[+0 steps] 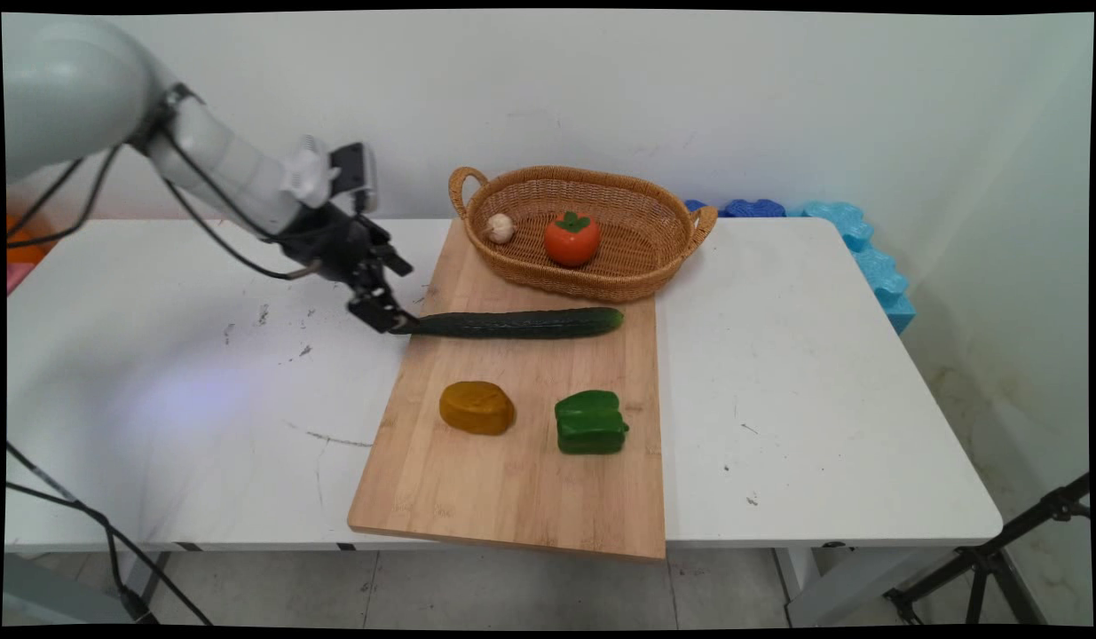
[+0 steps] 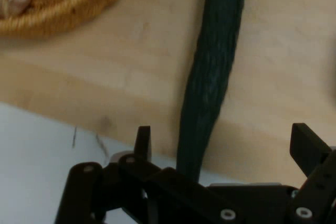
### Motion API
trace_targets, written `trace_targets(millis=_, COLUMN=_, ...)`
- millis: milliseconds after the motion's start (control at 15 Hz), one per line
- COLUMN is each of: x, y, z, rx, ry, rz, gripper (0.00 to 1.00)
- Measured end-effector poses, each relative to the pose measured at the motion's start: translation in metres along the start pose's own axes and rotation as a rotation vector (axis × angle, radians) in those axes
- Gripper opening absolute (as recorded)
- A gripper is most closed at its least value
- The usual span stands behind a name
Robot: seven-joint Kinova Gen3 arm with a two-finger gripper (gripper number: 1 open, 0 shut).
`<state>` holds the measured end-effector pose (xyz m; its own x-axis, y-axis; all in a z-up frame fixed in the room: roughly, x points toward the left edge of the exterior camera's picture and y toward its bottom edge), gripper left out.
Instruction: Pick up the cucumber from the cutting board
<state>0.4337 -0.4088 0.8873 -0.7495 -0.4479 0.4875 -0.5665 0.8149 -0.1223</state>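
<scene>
A long dark green cucumber lies across the wooden cutting board, its left end reaching past the board's left edge. My gripper is at that left end, low over the table. In the hand view the cucumber runs up the middle and its tip sits between the two fingers. The gripper is open, with a gap on each side of the cucumber's tip.
A wicker basket stands at the board's far end and holds a garlic bulb and an orange-red persimmon. An ochre lump and a green pepper lie on the board's near half. Blue foam lines the table's far right edge.
</scene>
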Motion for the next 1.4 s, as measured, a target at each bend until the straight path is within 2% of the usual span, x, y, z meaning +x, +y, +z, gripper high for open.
trace_targets(millis=533, x=0.046, y=0.004, z=0.065, rx=0.004, ry=-0.006, rz=0.000, gripper=1.00)
trace_targets(millis=1133, x=0.067, y=0.007, z=0.103, rx=0.000, ry=-0.021, rz=0.033, gripper=1.00)
trace_targets(millis=1200, x=0.068, y=0.007, z=0.105, rx=0.000, ry=-0.022, rz=0.038, gripper=0.00)
trace_targets(millis=1400, x=0.069, y=0.009, z=0.109, rx=-0.004, ry=-0.025, rz=0.051, gripper=0.00)
